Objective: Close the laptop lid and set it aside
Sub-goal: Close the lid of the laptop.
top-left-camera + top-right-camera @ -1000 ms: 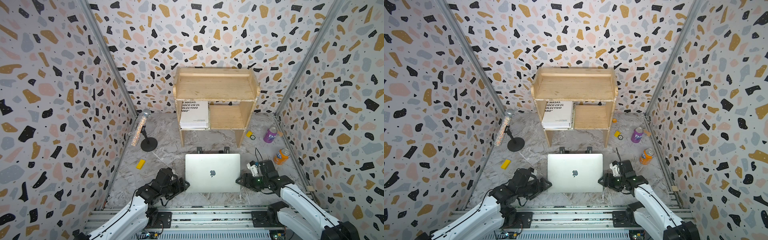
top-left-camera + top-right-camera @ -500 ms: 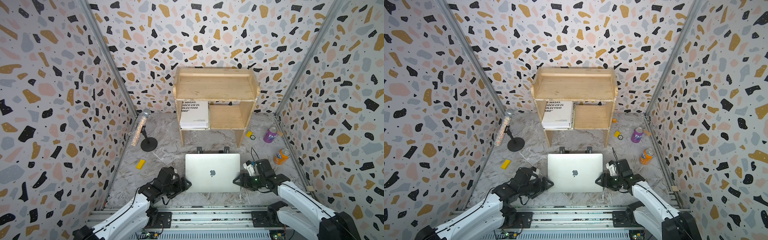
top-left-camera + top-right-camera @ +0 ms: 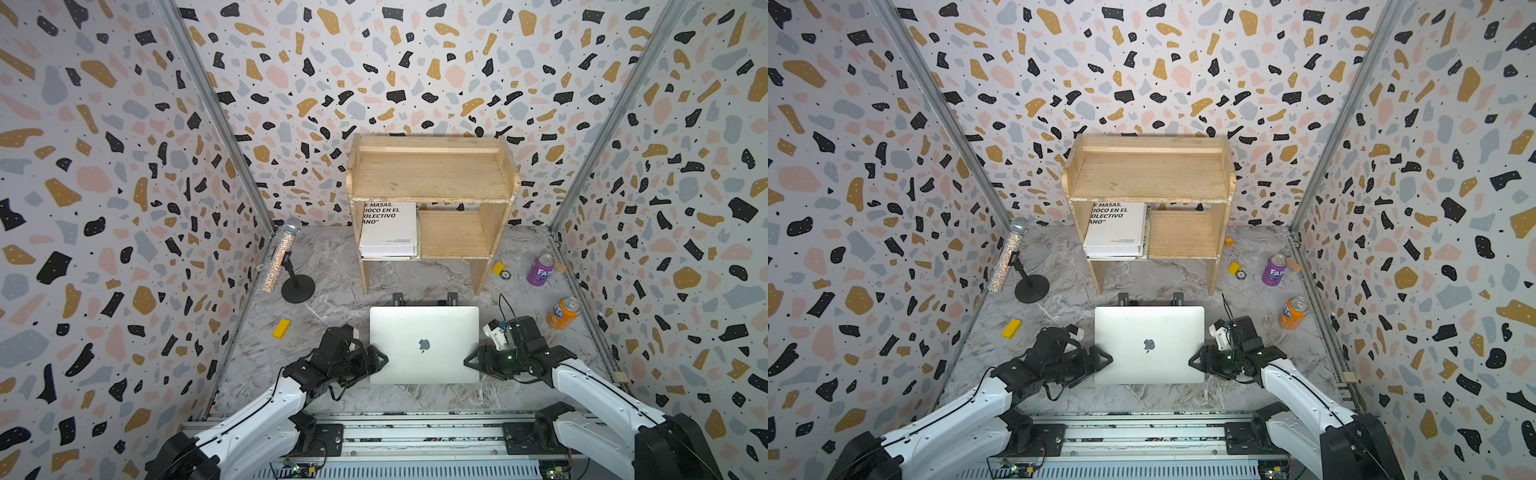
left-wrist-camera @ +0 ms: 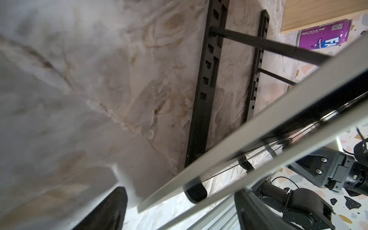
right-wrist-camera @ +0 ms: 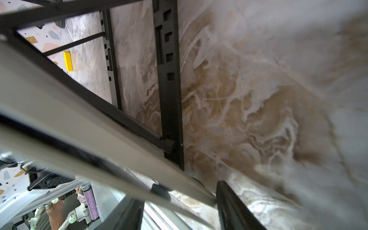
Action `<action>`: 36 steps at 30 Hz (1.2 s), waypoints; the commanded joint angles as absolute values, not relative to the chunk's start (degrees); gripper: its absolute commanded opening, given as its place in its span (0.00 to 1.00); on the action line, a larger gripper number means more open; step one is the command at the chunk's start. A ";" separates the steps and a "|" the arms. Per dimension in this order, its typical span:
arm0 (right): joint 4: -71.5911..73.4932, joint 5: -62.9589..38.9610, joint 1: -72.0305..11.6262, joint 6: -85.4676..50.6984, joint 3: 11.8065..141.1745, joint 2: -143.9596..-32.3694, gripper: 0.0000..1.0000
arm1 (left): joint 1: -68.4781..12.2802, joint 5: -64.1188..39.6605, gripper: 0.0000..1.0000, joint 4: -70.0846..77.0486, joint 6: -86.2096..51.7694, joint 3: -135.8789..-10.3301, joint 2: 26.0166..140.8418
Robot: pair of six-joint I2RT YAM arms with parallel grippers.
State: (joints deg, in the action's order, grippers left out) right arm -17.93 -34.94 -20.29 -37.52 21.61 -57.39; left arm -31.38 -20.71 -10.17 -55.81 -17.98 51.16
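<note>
The laptop [image 3: 424, 345] [image 3: 1149, 345] lies on the black stand [image 3: 397, 297] with the laptop lid down, silver back and apple logo up. My left gripper [image 3: 383, 359] [image 3: 1106, 358] is at its left edge and my right gripper [image 3: 467, 361] [image 3: 1192, 360] at its right edge. In the left wrist view the left gripper [image 4: 179, 211] is open, with the laptop's silver edge [image 4: 229, 151] running between the fingers. The right wrist view shows the right gripper [image 5: 179, 211] open the same way around the edge [image 5: 99, 143], one finger [image 5: 231, 207] close under it.
Behind the laptop stands a wooden shelf [image 3: 432, 174] with a white book [image 3: 388, 228] inside. A glitter microphone on a stand [image 3: 282, 253] is at the back left and a yellow block [image 3: 281, 328] lies left. A purple can [image 3: 540, 270] and an orange can [image 3: 563, 312] are right.
Both grippers have moved inward onto the laptop's side edges. The right gripper's jaws have narrowed slightly. The laptop has not moved.
</note>
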 commanded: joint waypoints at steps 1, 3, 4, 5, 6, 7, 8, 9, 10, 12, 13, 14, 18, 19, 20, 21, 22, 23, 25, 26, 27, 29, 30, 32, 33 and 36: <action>-13.37 -29.32 -20.53 -39.10 23.52 -58.38 0.61 | -31.37 -16.68 0.86 -5.79 -54.23 -20.54 53.10; -12.91 -29.19 -20.71 -39.21 23.93 -58.81 0.61 | -31.57 -16.73 0.86 -5.35 -53.94 -21.45 53.88; -12.60 -29.14 -20.80 -39.25 24.21 -59.11 0.61 | -31.70 -16.82 0.86 -5.02 -53.83 -21.86 54.31; -12.31 -29.10 -20.95 -39.28 24.41 -59.40 0.60 | -31.87 -17.01 0.86 -4.70 -53.79 -22.16 54.79; -11.99 -29.09 -21.06 -39.36 24.69 -59.73 0.60 | -32.09 -17.12 0.86 -4.47 -53.79 -22.58 55.10; -11.69 -29.01 -21.21 -39.49 25.02 -60.07 0.59 | -32.27 -17.07 0.86 -4.36 -53.79 -22.93 55.38; -11.55 -28.87 -21.58 -39.49 25.30 -60.33 0.59 | -32.58 -17.05 0.86 -4.27 -53.79 -23.28 55.67; -11.40 -28.69 -21.76 -39.50 25.66 -60.56 0.58 | -32.83 -17.05 0.85 -4.06 -53.85 -23.62 55.87; -11.29 -28.47 -22.03 -39.57 26.07 -60.82 0.58 | -33.10 -17.05 0.85 -3.78 -53.94 -23.83 56.03; -11.25 -28.06 -22.51 -39.64 26.68 -61.29 0.58 | -33.70 -17.05 0.84 -3.17 -54.20 -24.24 56.24; -11.17 -27.92 -22.76 -39.66 27.09 -61.46 0.57 | -34.12 -17.01 0.83 -2.82 -54.30 -24.48 56.37; -11.16 -27.63 -22.96 -39.65 27.37 -61.57 0.57 | -34.43 -16.92 0.83 -2.66 -54.38 -24.91 56.48; -11.16 -26.64 -23.83 -39.67 28.50 -61.76 0.57 | -36.15 -16.31 0.82 -2.41 -54.19 -26.71 57.33; -11.11 -26.50 -24.03 -39.64 28.71 -61.77 0.57 | -36.61 -16.22 0.82 -2.42 -54.08 -27.18 57.43; -11.08 -26.46 -24.26 -39.66 28.92 -61.72 0.57 | -37.05 -16.06 0.82 -2.41 -53.99 -27.61 57.63; -10.92 -26.32 -24.48 -39.63 29.20 -61.61 0.57 | -37.51 -15.87 0.82 -2.42 -53.77 -28.10 57.85; -10.90 -26.16 -24.66 -39.53 29.42 -61.49 0.57 | -37.82 -15.63 0.82 -2.46 -53.64 -28.34 58.02; -10.96 -25.94 -24.88 -39.41 29.66 -61.38 0.56 | -38.14 -15.39 0.82 -2.46 -53.55 -28.70 58.25; -11.01 -25.53 -25.19 -39.30 30.17 -61.19 0.56 | -38.66 -15.09 0.82 -2.31 -53.40 -29.07 58.36; -10.99 -25.34 -25.30 -39.24 30.29 -61.17 0.56 | -38.86 -14.88 0.82 -2.29 -53.36 -29.24 58.31; -10.88 -25.23 -25.42 -39.08 30.40 -61.17 0.56 | -39.11 -14.43 0.82 -2.29 -53.27 -29.28 58.21; -10.45 -25.06 -25.52 -38.96 30.58 -61.31 0.54 | -39.41 -13.41 0.82 -2.20 -52.90 -29.35 57.79; -10.19 -24.98 -25.60 -38.76 30.59 -61.53 0.53 | -39.53 -12.94 0.82 -2.24 -52.77 -29.43 57.56; -9.85 -24.67 -25.79 -38.63 30.59 -61.96 0.52 | -39.72 -12.14 0.82 -2.21 -52.29 -29.40 57.21; -9.71 -24.46 -25.82 -38.47 30.50 -62.15 0.50 | -39.77 -11.80 0.82 -2.32 -52.05 -29.42 57.11; -9.23 -23.87 -26.08 -38.09 30.14 -62.64 0.45 | -39.81 -10.33 0.82 -3.18 -51.49 -29.36 57.23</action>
